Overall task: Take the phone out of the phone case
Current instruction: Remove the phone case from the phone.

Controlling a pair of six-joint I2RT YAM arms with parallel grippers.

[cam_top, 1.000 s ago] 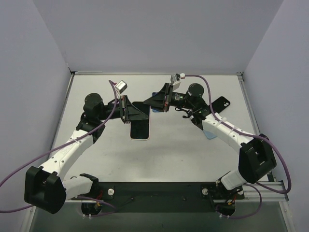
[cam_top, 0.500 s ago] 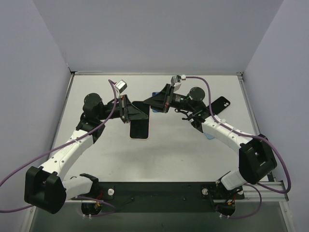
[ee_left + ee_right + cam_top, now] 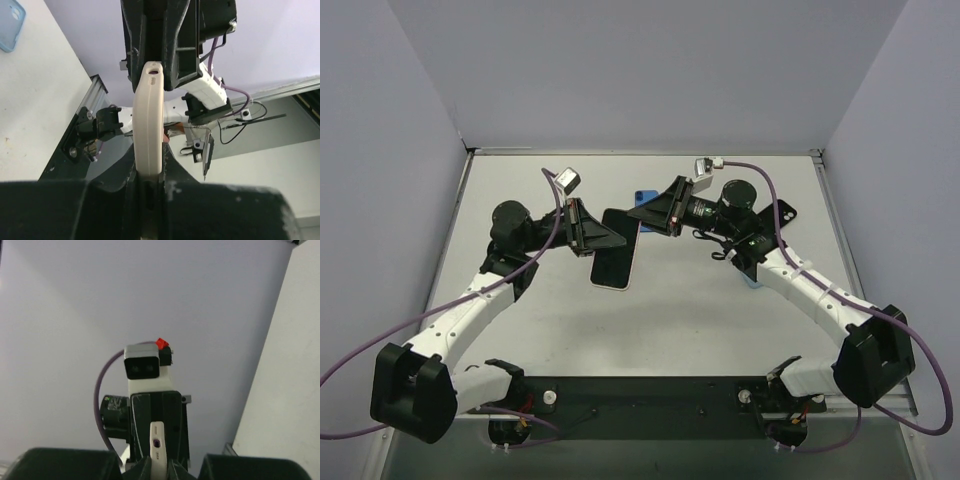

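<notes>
The phone with a dark screen sits in its cream case (image 3: pixel 613 258) and is held off the table between both arms. My left gripper (image 3: pixel 602 243) is shut on its left long edge. My right gripper (image 3: pixel 632 214) is shut on its far top end. In the left wrist view the cream case edge (image 3: pixel 147 120) stands between my fingers (image 3: pixel 172 172), with the right gripper (image 3: pixel 165 55) clamped on its far end. In the right wrist view the case's end (image 3: pixel 157 447) sits in my right gripper (image 3: pixel 159 469), facing the left wrist camera (image 3: pixel 146 368).
A light-blue case (image 3: pixel 753 280) lies on the table under the right arm and shows in the left wrist view (image 3: pixel 10 25). A black phone or case (image 3: pixel 783 213) lies at the right. A small blue object (image 3: pixel 642 196) shows behind the right gripper. Walls close in on three sides.
The right arm's wrist has swung right and its gripper has drawn back a little, with the phone's top end tilting along with it. The phone has shifted slightly, with more of its top showing. The left arm has barely moved.
</notes>
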